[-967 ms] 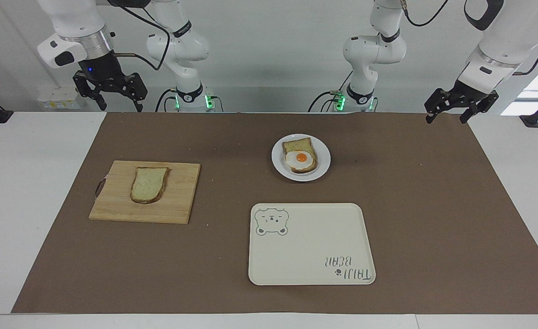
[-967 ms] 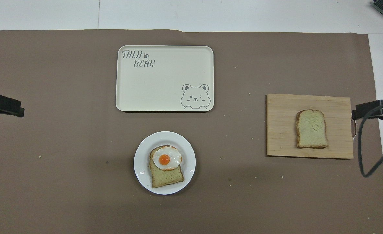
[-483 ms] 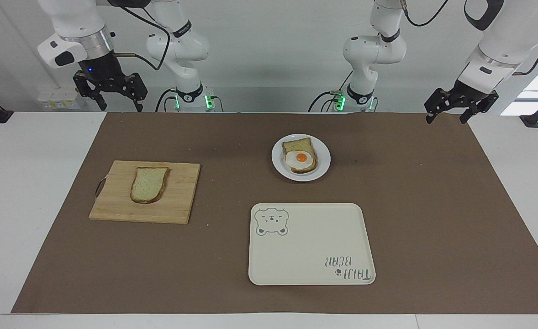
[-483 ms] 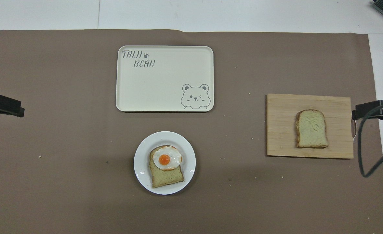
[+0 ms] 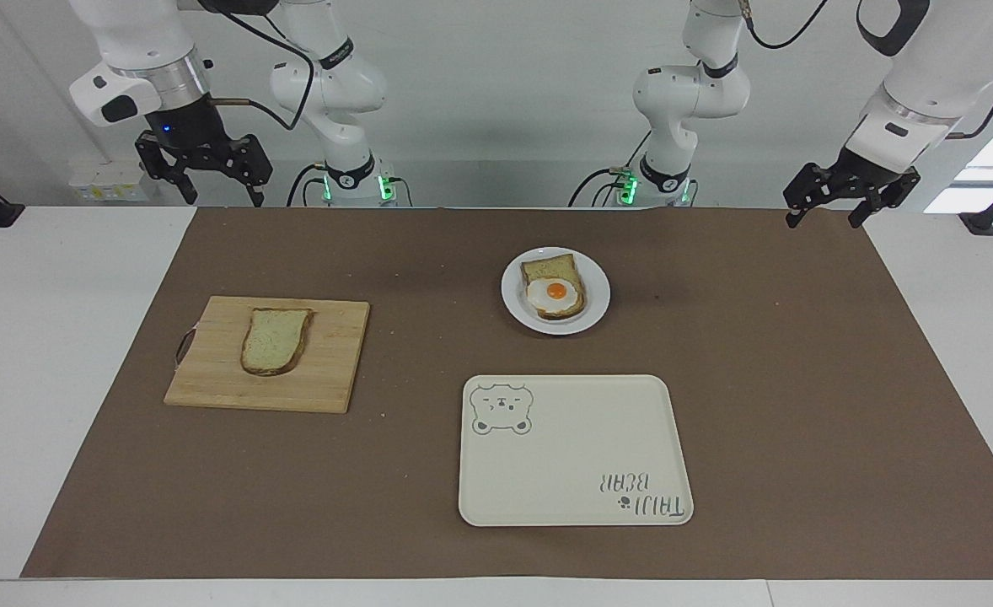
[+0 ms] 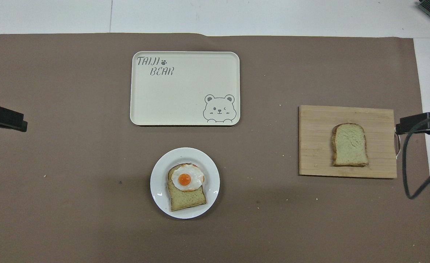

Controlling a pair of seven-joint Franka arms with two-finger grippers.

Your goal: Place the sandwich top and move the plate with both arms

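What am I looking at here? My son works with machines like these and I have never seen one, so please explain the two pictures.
These are two white robot arms at a table, each ending in a black claw. One picture faces them from across the table; the other looks down from above their end. The right gripper and the left gripper hang open and empty above the table's ends. On the brown mat lie a wooden board with a plain bread slice, a white plate holding bread topped with a fried egg, and a bare cream tray with a bear drawing.
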